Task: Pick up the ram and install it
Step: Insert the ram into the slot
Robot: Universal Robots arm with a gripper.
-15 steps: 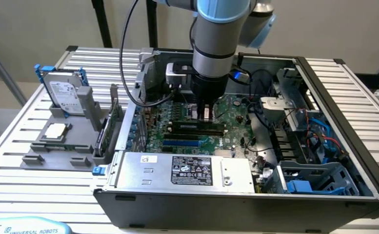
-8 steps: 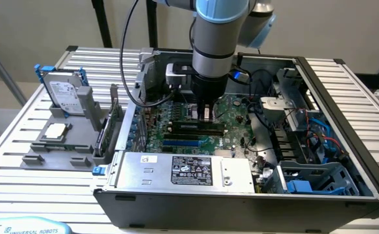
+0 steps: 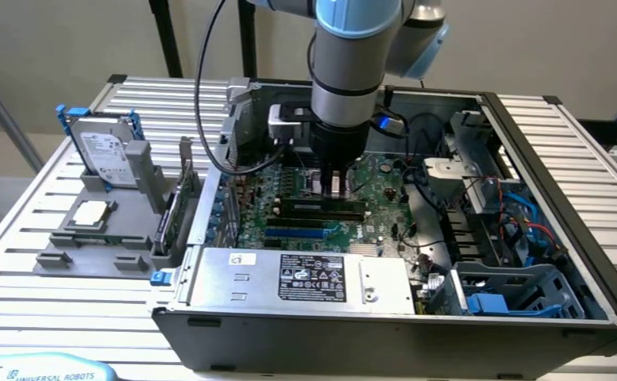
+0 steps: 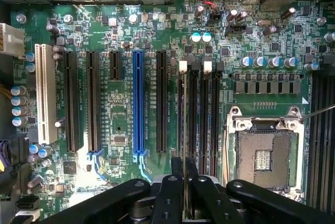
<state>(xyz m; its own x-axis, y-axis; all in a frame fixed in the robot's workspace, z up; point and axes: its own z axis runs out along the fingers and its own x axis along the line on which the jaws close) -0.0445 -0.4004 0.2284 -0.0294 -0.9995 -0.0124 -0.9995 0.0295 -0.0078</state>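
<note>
In the wrist view the ram (image 4: 184,124) is a thin green stick seen edge-on, running out from between my fingertips. My gripper (image 4: 185,174) is shut on the ram. The stick lines up with the memory slot (image 4: 181,103) that carries a white latch, beside three parallel black slots. Whether its lower edge touches the slot I cannot tell. In the exterior view my gripper (image 3: 335,184) points straight down inside the open computer case, over the green motherboard (image 3: 387,198) near its black memory slots (image 3: 319,208).
A blue expansion slot (image 4: 138,103), black slots and an open processor socket (image 4: 264,156) flank the memory slots. The case walls (image 3: 562,198), power supply (image 3: 298,274) and loose cables (image 3: 478,198) surround the arm. Outside, a grey fixture (image 3: 96,238) holds a hard drive (image 3: 107,151) and a silver chip (image 3: 91,211).
</note>
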